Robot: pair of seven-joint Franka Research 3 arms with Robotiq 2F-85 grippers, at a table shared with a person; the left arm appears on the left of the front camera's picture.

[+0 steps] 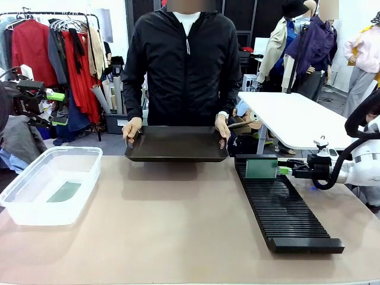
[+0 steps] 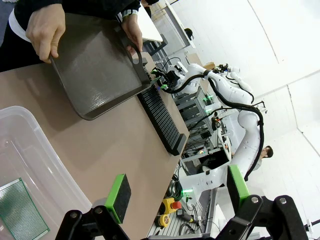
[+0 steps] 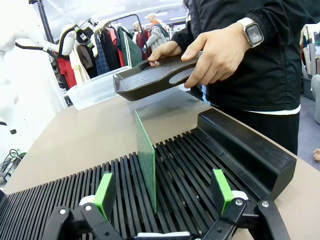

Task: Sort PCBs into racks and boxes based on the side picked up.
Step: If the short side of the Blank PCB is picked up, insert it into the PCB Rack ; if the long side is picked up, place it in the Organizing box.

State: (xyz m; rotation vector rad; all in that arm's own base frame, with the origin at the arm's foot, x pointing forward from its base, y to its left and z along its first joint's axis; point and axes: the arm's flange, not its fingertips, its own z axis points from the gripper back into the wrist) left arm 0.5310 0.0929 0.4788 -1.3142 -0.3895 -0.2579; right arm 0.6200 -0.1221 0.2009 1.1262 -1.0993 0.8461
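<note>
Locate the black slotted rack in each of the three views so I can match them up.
Front view: the rack lies at right, running from the far edge toward the camera.
Left wrist view: the rack sits mid-frame, beyond the tray's corner.
Right wrist view: the rack spans the lower half, one PCB upright in a slot.
Shared landmark: the black tray held by the person.

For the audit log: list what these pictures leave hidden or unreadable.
- PCB in the rack: bottom edge hidden between the slats, right wrist view.
- Tray interior: hidden by its near wall, front view.
- PCB in the box: cut off by the picture's edge, left wrist view.
</note>
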